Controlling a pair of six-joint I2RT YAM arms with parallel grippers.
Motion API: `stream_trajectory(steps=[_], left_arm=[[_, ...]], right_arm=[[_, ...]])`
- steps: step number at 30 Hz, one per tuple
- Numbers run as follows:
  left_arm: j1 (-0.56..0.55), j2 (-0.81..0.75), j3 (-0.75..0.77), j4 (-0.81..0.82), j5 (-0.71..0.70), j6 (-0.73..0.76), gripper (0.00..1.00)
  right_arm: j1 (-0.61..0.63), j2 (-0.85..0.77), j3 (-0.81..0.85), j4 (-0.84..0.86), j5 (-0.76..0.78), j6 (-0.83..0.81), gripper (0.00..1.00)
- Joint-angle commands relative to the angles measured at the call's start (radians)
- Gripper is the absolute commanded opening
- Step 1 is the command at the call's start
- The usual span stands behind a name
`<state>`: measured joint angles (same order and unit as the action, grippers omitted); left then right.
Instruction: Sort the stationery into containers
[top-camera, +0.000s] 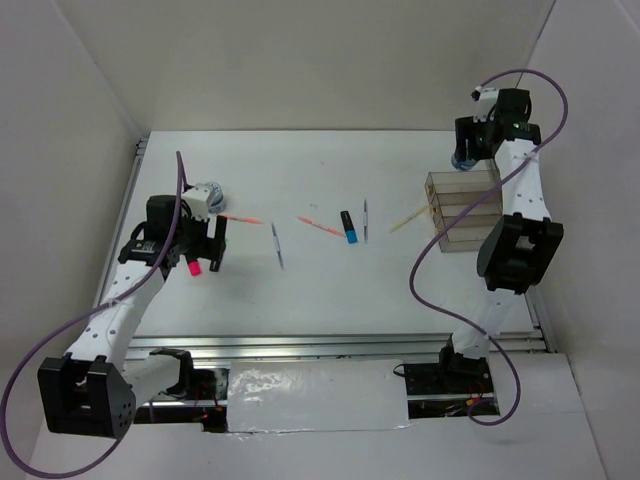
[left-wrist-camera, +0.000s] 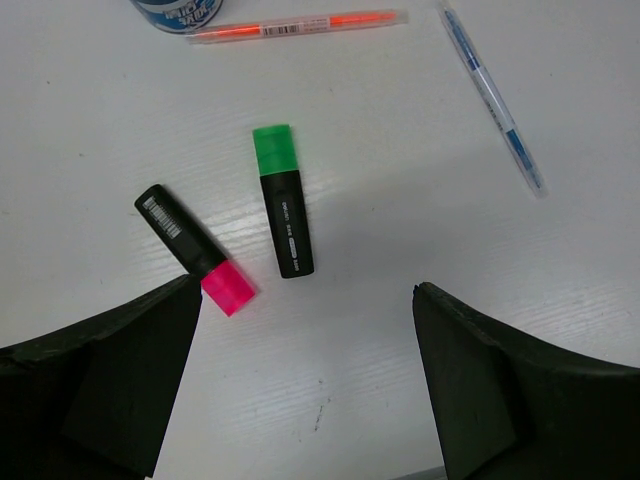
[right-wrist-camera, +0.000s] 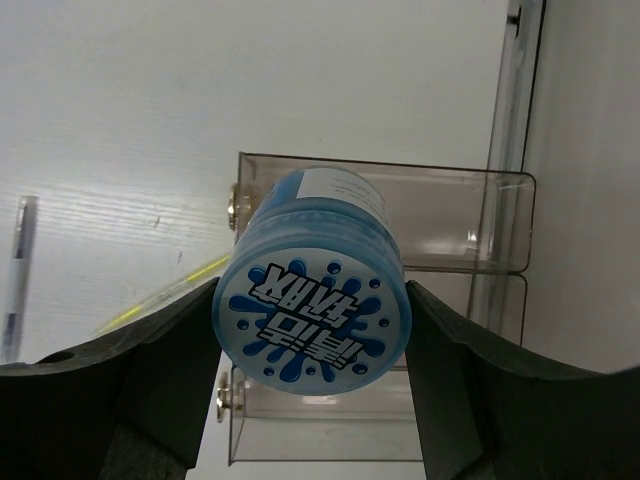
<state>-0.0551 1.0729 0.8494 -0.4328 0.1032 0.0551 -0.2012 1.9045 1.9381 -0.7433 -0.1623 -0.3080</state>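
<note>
The right fingers (right-wrist-camera: 150, 385) clamp a blue-white roll (right-wrist-camera: 310, 305) by its sides, printed face towards the camera, above the clear tray (right-wrist-camera: 500, 225). I cannot tell which compartment lies under it. The step in hand looks like the lift and carry. The roll wants centring over one compartment, lowering between the walls of the tray, then release. It seems nearly as wide as a compartment, so a skewed descent could catch an edge.

The left fingers (left-wrist-camera: 100, 375) stand wide apart, holding nothing, above a pink highlighter (left-wrist-camera: 195, 250) and a green highlighter (left-wrist-camera: 283, 205) lying just beside each other. Either looks a likely next pick. A second roll (left-wrist-camera: 178, 8), an orange stick (left-wrist-camera: 300, 24) and a pen (left-wrist-camera: 495, 95) lie beyond.

The white table (top-camera: 300, 300) also carries a blue highlighter (top-camera: 349, 228) near its middle. White walls (top-camera: 90, 60) box it in, and a metal rail (top-camera: 330, 345) runs along the near edge.
</note>
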Motion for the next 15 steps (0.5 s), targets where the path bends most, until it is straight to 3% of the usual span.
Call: stream_trajectory(steps=[1,15], left_arm=[[-0.003,0.022,0.028,0.045,0.032,-0.003,0.99],[-0.003,0.082,0.028,0.066,0.039,-0.012,0.99]], right_arm=[[0.000,0.048,0.097,-0.033,-0.049,0.001,0.38],[0.014,0.248,0.203,-0.005,-0.025,-0.011,0.38]])
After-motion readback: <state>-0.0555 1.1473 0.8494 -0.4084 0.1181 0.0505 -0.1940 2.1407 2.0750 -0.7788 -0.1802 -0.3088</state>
